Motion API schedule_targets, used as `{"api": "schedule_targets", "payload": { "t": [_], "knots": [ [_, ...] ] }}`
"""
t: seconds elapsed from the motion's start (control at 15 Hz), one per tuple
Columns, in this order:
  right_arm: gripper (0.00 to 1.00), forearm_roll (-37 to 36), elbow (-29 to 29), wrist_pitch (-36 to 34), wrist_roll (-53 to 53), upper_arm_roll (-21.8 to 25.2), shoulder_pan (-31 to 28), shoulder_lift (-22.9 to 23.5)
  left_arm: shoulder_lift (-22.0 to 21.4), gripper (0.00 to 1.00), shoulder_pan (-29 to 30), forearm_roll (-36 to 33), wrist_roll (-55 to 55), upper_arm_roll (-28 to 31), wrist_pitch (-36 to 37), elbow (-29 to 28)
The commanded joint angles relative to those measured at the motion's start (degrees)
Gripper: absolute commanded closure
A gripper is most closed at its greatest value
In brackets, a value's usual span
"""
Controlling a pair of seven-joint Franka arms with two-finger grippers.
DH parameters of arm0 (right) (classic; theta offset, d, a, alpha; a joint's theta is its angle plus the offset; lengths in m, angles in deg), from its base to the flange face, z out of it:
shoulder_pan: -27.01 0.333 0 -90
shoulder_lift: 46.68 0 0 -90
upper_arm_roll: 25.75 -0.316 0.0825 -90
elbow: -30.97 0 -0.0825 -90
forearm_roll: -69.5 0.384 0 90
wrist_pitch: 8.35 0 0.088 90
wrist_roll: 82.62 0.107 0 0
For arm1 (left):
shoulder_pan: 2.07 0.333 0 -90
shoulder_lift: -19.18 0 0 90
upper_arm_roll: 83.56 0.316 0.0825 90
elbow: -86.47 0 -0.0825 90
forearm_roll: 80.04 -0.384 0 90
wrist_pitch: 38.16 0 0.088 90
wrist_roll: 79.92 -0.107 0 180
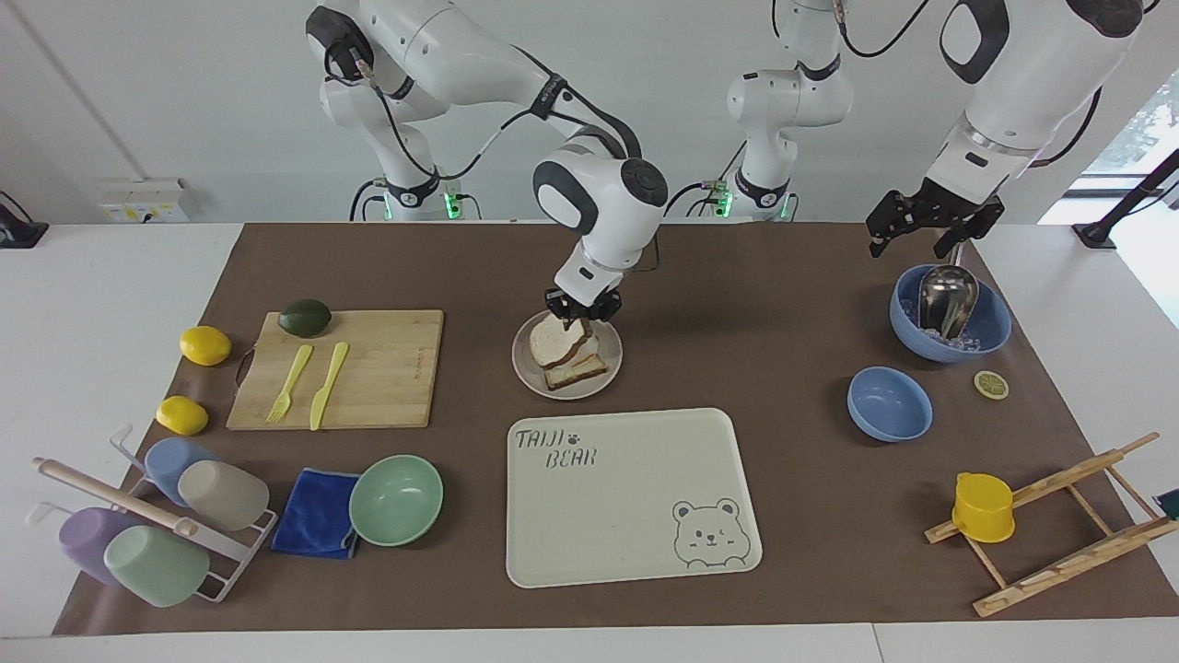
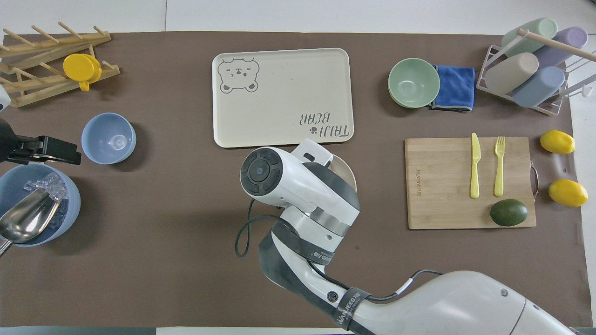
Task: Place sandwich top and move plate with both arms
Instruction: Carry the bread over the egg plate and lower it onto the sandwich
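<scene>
The round beige plate (image 1: pixel 609 372) sits mid-table, nearer to the robots than the bear tray. On it the sandwich top (image 1: pixel 554 343), a light-brown bread slice, lies tilted over the toast and covers the egg. My right gripper (image 1: pixel 580 318) stands low over the plate's robot-side rim, shut on that slice's edge. In the overhead view the right wrist hides the bread, and only a sliver of the plate (image 2: pixel 348 168) shows. My left gripper (image 1: pixel 912 245) hangs open and holds nothing, waiting above the ice bowl (image 1: pixel 990 336); it also shows as the left gripper (image 2: pixel 51 150) in the overhead view.
The cream bear tray (image 1: pixel 636 516) lies just farther from the robots than the plate. A cutting board (image 1: pixel 387 368) with fork, knife and avocado lies toward the right arm's end. A small blue bowl (image 1: pixel 889 403) and lemon slice (image 1: pixel 991 384) lie toward the left arm's end.
</scene>
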Motion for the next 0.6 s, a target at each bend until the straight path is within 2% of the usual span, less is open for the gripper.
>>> {"api": "schedule_targets", "payload": {
  "t": [0.0, 0.33, 0.53],
  "knots": [
    [0.76, -0.5, -2.4, 2.8, 2.0, -2.1, -1.9, -0.4, -1.3, 0.0, -0.4, -1.1, 0.6, 0.4, -0.3, -1.6],
    [0.39, -0.3, -7.3, 13.0, 2.1, -4.1, -4.8, -0.2, -1.8, 0.0, 0.3, -1.1, 0.6, 0.3, -0.6, -2.4],
    [0.25, -0.4, -7.2, 15.4, 2.1, -4.6, -5.1, 0.3, -1.8, 0.0, 0.4, -1.1, 0.5, 0.3, -0.7, -2.4]
  ]
}}
